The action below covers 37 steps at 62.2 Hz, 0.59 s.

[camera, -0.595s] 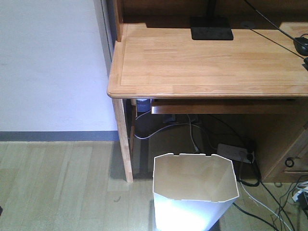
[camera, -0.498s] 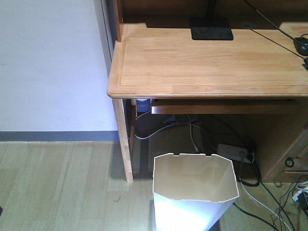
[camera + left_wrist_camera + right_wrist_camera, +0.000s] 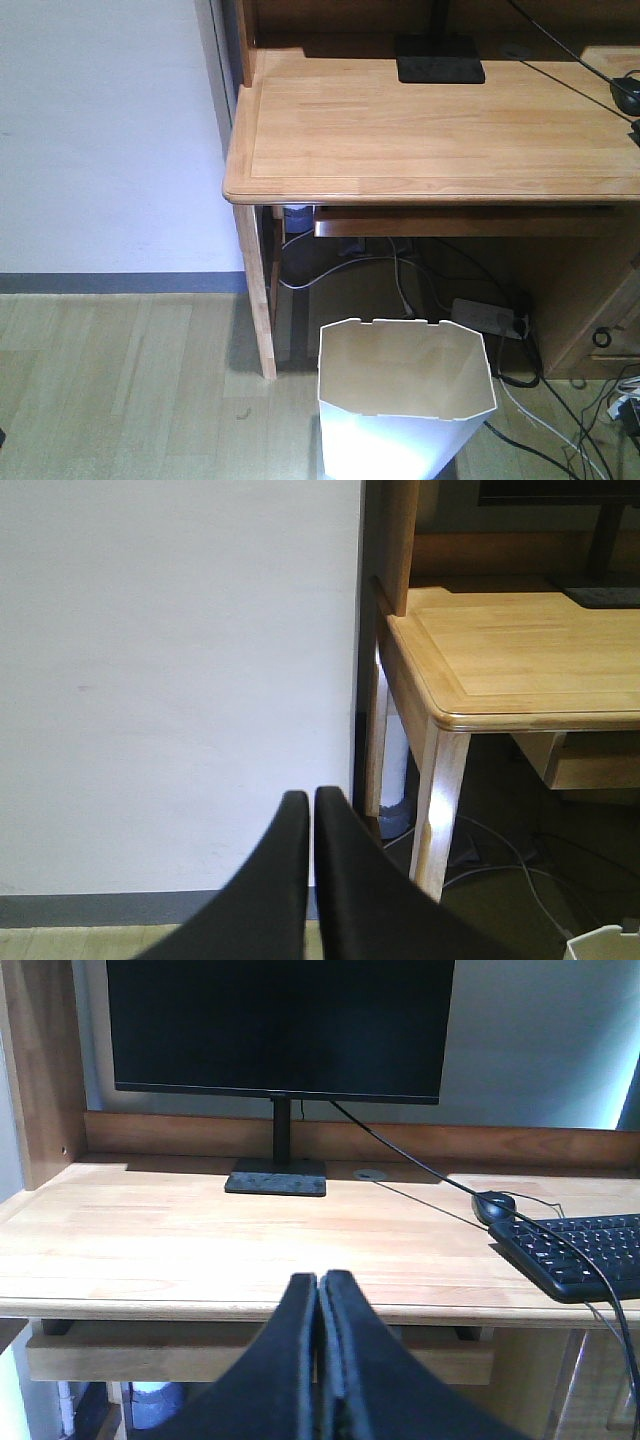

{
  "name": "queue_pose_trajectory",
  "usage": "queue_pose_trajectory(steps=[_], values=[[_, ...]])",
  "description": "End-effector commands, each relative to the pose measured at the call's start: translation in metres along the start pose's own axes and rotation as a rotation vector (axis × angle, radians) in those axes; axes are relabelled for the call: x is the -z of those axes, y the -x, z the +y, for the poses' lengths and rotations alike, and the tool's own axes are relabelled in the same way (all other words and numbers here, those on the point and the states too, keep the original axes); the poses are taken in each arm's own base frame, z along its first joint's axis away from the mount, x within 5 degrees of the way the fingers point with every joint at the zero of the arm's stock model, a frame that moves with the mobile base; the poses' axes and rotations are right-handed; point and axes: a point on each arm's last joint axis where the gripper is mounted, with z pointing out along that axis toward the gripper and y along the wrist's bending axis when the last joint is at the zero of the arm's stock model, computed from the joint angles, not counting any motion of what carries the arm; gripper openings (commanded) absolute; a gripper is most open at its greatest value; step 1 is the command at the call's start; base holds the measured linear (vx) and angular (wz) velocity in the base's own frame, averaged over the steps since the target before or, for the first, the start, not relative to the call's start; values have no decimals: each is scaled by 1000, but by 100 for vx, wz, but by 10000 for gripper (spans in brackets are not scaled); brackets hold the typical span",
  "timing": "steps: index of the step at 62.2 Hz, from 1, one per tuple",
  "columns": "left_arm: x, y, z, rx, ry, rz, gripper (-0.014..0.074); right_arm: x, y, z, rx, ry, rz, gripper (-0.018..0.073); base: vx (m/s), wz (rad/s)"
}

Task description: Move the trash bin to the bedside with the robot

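Left gripper (image 3: 311,798): we see two matte black fingers, broad at the base, curving in to narrow rounded tips.
Right gripper (image 3: 319,1278): we see the same black pair, with faintly lighter inner edges.

The tall white octagonal plastic bin (image 3: 400,445) looks smooth with a slight sheen. The light brown wooden tabletop (image 3: 430,130) shows satin-finished grain. The pale plank floor (image 3: 120,390) looks matt.

A home office or study: wooden desk (image 3: 430,130), monitor (image 3: 280,1025), keyboard (image 3: 585,1255), tangled cables (image 3: 340,268) over plank flooring (image 3: 120,380).
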Motion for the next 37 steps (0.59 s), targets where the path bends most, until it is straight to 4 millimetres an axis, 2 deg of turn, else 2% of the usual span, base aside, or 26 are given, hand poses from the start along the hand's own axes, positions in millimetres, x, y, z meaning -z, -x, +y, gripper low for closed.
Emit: queue_pose_trajectory(steps=[1,20,37], values=[[-1,1,0,6,-8,-64,-6,1,5,0,21,-2,-76,-9,0,0],[-1,1,0,6,-8,-64,-6,1,6,0,22,-2,-91,-9,0,0],[-1,1,0,6,-8,-64,-6,5,27,0,4,0,-307,-9,0,0]])
